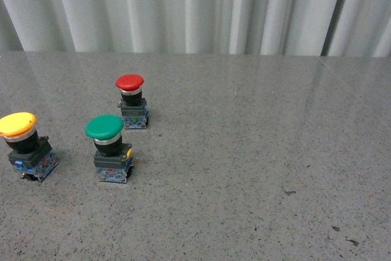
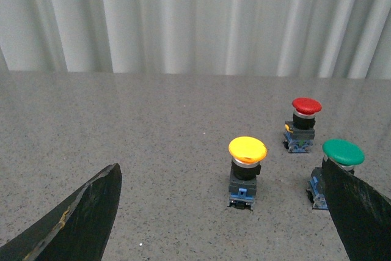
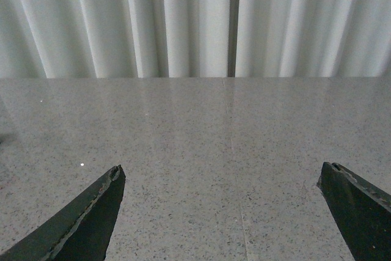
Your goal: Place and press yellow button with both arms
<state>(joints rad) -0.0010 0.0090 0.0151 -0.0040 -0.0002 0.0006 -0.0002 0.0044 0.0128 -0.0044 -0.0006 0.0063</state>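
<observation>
My left gripper (image 2: 220,167) fills the near view, its black fingers (image 2: 85,212) spread wide around nothing. My right gripper (image 3: 221,168) is spread and empty too, over bare table (image 3: 232,126). The yellow button (image 2: 247,150) stands upright on its base ahead of my left jaws, at the table's left side, near the green button (image 1: 104,128), with the red button (image 1: 129,82) further back. I judge the wide spread suits closing on the base, leaving the cap free for pressing.

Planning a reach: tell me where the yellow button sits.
In the front view the yellow button stands far left on the table, left of the green button.
</observation>
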